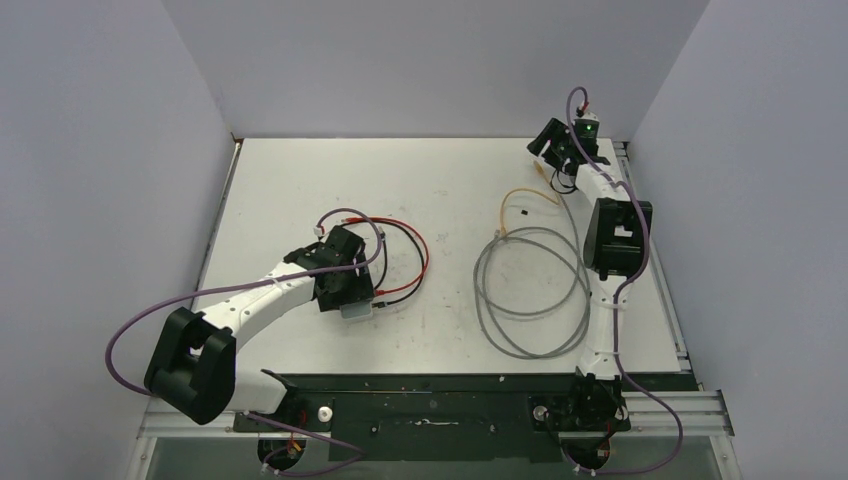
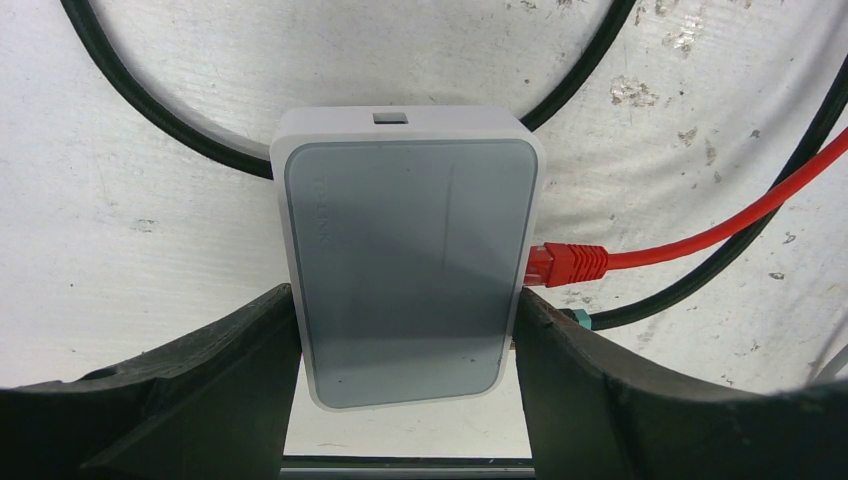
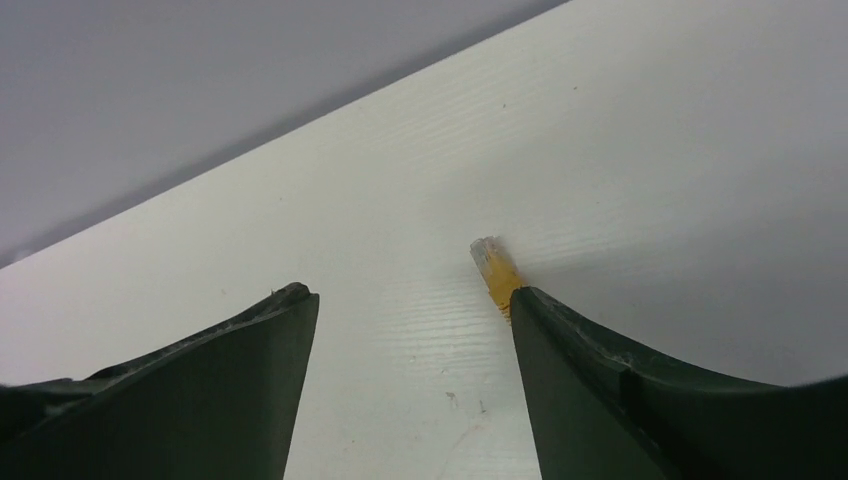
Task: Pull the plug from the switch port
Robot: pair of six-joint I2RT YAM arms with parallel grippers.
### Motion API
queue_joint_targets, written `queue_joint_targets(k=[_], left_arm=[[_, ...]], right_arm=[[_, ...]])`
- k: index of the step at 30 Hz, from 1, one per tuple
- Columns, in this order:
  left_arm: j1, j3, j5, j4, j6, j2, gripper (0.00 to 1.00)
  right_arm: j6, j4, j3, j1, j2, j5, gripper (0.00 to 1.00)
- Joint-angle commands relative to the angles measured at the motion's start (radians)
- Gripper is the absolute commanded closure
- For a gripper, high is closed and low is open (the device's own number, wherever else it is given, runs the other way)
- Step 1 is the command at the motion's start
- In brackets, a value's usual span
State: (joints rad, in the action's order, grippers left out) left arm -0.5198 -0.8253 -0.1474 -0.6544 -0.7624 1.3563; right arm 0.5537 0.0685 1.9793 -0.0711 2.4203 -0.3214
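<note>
left gripper clamps switch | right gripper jaws apart, yellow plug beside finger

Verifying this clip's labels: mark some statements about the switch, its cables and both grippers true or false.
1. The left gripper is shut on the small pale grey-blue plastic switch. True.
2. The red plug lies unplugged beside the switch. False: it sits in a socket on the switch's side.
3. The right gripper is open over the white table. True.
4. The right gripper holds the coiled grey cable. False: that cable lies on the table, apart from it; a yellow plug tip shows by one finger.
</note>
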Motion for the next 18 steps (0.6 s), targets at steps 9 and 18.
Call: queue_joint_targets(k=[9,18], left_arm=[[0.007,-0.008,0.006,0.039,0.002,-0.032,1.00],[0.009,-0.005,0.005,0.056,0.005,-0.025,1.00]], right_arm=[[-0.089,0.139,-0.114,0.045,-0.307,0.096,0.10],[-0.141,0.316,-0.406,0.154,-0.602,0.067,0.08]])
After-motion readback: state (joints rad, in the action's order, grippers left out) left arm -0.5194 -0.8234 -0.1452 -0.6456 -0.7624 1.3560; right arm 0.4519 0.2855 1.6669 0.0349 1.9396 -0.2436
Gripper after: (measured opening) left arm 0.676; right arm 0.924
